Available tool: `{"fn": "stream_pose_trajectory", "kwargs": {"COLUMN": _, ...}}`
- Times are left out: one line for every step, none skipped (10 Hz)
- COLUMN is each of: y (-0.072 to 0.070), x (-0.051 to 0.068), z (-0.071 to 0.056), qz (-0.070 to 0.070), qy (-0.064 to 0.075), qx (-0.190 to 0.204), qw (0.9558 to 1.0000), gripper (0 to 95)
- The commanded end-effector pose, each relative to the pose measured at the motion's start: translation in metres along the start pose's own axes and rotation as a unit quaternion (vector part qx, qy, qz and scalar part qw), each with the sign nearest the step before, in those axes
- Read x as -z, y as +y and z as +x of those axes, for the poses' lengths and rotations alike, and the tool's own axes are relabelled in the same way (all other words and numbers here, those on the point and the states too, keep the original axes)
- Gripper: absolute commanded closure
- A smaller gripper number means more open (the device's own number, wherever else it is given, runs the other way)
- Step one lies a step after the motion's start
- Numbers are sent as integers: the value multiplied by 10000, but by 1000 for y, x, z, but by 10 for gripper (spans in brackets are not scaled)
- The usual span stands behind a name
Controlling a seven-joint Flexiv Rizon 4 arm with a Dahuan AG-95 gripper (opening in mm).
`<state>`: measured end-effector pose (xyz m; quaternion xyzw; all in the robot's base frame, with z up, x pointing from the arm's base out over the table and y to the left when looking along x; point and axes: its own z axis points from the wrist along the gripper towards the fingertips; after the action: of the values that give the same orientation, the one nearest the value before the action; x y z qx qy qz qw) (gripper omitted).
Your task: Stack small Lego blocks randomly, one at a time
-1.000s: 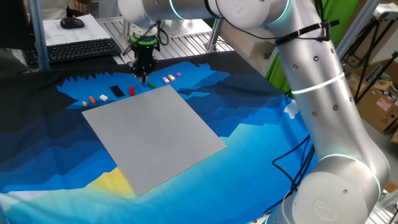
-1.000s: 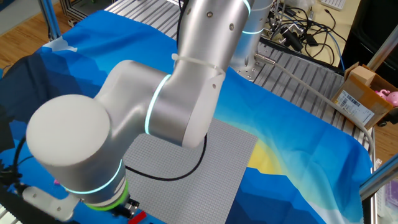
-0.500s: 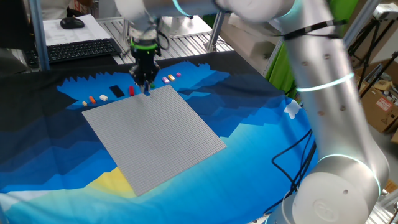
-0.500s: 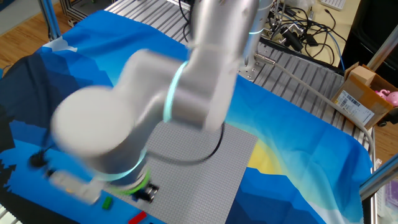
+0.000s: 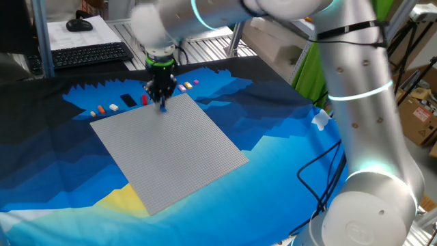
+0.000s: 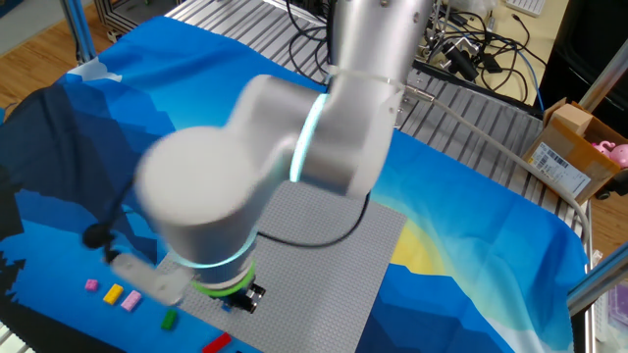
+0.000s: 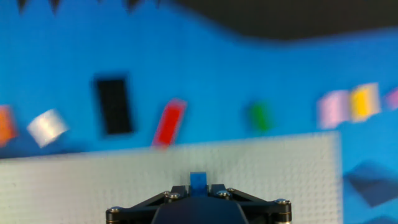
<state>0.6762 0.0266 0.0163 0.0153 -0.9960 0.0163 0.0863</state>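
Observation:
My gripper point(image 7: 199, 186) is shut on a small blue Lego block point(image 7: 198, 181), held just above the far edge of the grey baseplate point(image 7: 267, 168). In one fixed view the gripper point(image 5: 162, 102) hangs over the baseplate's far corner point(image 5: 184, 147). Beyond the plate lie more small Lego blocks in a row: a red one point(image 7: 169, 122), a green one point(image 7: 260, 117), a pink one point(image 7: 334, 107), a yellow one point(image 7: 362, 101), a white one point(image 7: 48, 125) and an orange one point(image 7: 5, 123). The other fixed view shows the pink point(image 6: 91, 285), yellow point(image 6: 113, 292), green point(image 6: 169, 319) and red point(image 6: 216, 342) blocks.
A flat black rectangular piece point(image 7: 114, 106) lies between the white and red blocks. A blue patterned cloth point(image 5: 273, 157) covers the table. A keyboard point(image 5: 89, 55) and a mouse point(image 5: 78, 25) sit behind it. The arm's black cable point(image 5: 321, 171) trails at the right.
The gripper has moved with the blue block from above the row of blocks toward me, over the baseplate's far corner. The arm has swung along with it.

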Motion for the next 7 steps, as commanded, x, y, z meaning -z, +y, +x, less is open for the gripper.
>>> {"fn": "stream_pose_trajectory", "kwargs": {"y": -4, "x": -6, "z": -3, "qz": 138, "qy": -342, "qx": -65, "qw": 9993, "gripper": 950}}
{"fn": "stream_pose_trajectory", "kwargs": {"y": -4, "x": -7, "z": -2, "qz": 137, "qy": -356, "qx": -75, "qw": 9992, "gripper": 950}}
{"fn": "stream_pose_trajectory", "kwargs": {"y": -4, "x": -7, "z": -1, "qz": 124, "qy": -352, "qx": -83, "qw": 9993, "gripper": 950}}
{"fn": "stream_pose_trajectory", "kwargs": {"y": -4, "x": -7, "z": -2, "qz": 119, "qy": -365, "qx": -81, "qw": 9992, "gripper": 950}}
{"fn": "stream_pose_trajectory", "kwargs": {"y": -3, "x": -9, "z": -2, "qz": 114, "qy": -378, "qx": -83, "qw": 9992, "gripper": 950}}
{"fn": "stream_pose_trajectory", "kwargs": {"y": -3, "x": -10, "z": -3, "qz": 108, "qy": -394, "qx": -84, "qw": 9991, "gripper": 950}}
{"fn": "stream_pose_trajectory", "kwargs": {"y": -3, "x": -11, "z": -3, "qz": 90, "qy": -384, "qx": -82, "qw": 9992, "gripper": 950}}
